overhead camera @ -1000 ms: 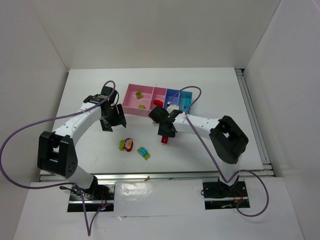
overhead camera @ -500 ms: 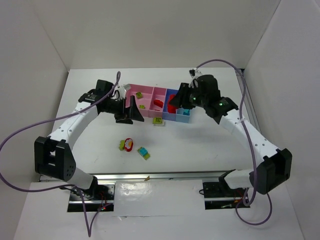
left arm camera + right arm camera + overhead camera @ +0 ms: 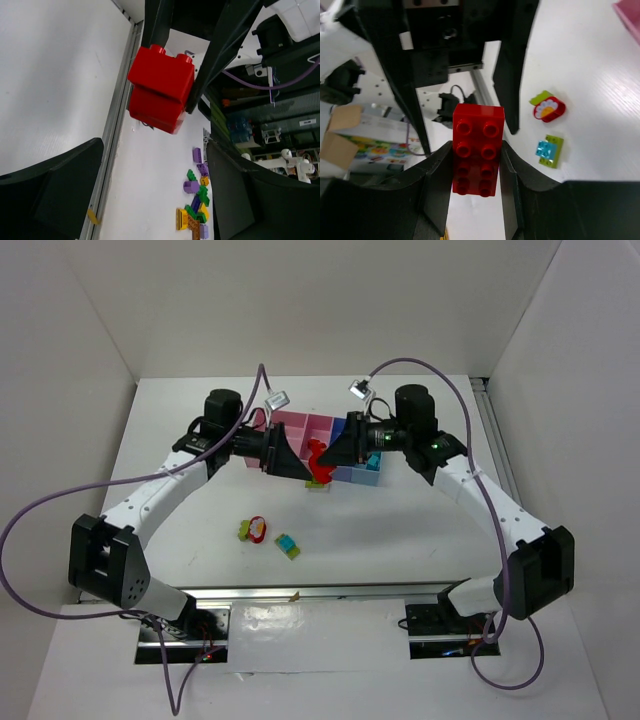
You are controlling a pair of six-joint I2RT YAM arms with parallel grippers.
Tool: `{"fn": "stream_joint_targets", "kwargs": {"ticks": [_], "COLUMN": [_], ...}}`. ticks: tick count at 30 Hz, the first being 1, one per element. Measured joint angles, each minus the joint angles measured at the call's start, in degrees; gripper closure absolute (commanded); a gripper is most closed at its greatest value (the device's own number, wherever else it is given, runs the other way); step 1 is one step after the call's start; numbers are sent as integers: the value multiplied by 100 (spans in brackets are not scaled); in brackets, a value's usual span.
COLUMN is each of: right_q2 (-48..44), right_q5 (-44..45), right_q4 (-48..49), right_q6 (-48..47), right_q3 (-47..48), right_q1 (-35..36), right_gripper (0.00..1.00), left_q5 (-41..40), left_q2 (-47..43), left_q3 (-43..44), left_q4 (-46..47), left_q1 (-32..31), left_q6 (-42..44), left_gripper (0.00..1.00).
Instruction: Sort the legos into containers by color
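The right gripper (image 3: 476,146) is clenched on a red lego (image 3: 476,127), which looks like two red bricks stacked; its fingers pinch the long sides and the studs face its wrist camera. Nose to nose with it, the left gripper (image 3: 153,150) is released, fingers spread wide to either side of the stack and not touching it. Both hang in the air above the containers (image 3: 298,421), which sit near the middle of the far edge of the table (image 3: 170,450). The arms hide most of what lies in the bins. This looks like a handover or a pulling-apart of the stack, though I cannot tell which. To do it well, the left fingers should ease forward until they bracket the free half, square to its flat sides. They should close fully before the right lets go, since a skewed pinch on smooth plastic would likely pop the brick out. Toward the near edge, left of centre, a red-and-green piece (image 3: 253,530) and a teal-and-green piece (image 3: 288,546) lie loose. A green one (image 3: 317,483) rests just beside the containers' near wall.
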Motion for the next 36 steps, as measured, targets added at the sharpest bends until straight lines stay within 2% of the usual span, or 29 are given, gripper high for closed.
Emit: {"fn": "stream_joint_targets", "kwargs": {"ticks": [6, 10, 18, 20, 22, 23, 25, 26, 27, 32, 36], "right_q2": [2, 4, 28, 63, 116, 146, 164, 164, 164, 162, 275], "right_q5": [-610, -833, -946, -946, -935, -962, -1008, -1001, -1001, -831, -254], "right_q4": [686, 831, 1106, 1143, 1150, 1165, 1231, 1239, 1222, 975, 658], "right_q6": [455, 619, 776, 798, 815, 828, 837, 828, 787, 612, 455], "right_q3": [-175, -208, -245, -271, -275, -280, -280, -282, -280, -271, -203], "right_q1": [0, 0, 0, 0, 0, 0, -7, -9, -15, -236, -748], "right_gripper": [72, 72, 72, 72, 72, 72, 72, 72, 72, 72, 72], "left_q5": [79, 57, 57, 55, 68, 61, 90, 94, 103, 63, 39], "left_q2": [0, 2, 2, 2, 2, 2, 15, 26, 42, 131, 81], "left_q3": [-48, -46, 44, 44, 46, 50, 55, 66, 90, 50, -345], "left_q4": [374, 407, 645, 684, 715, 717, 669, 664, 645, 612, 297], "left_q1": [-170, -247, -358, -363, -365, -365, -356, -343, -345, -289, -116], "left_q6": [-114, -129, -251, -313, -345, -363, -428, -426, -424, -417, -221], "left_gripper": [8, 13, 36, 47, 51, 69, 85, 97, 100, 100, 100]}}
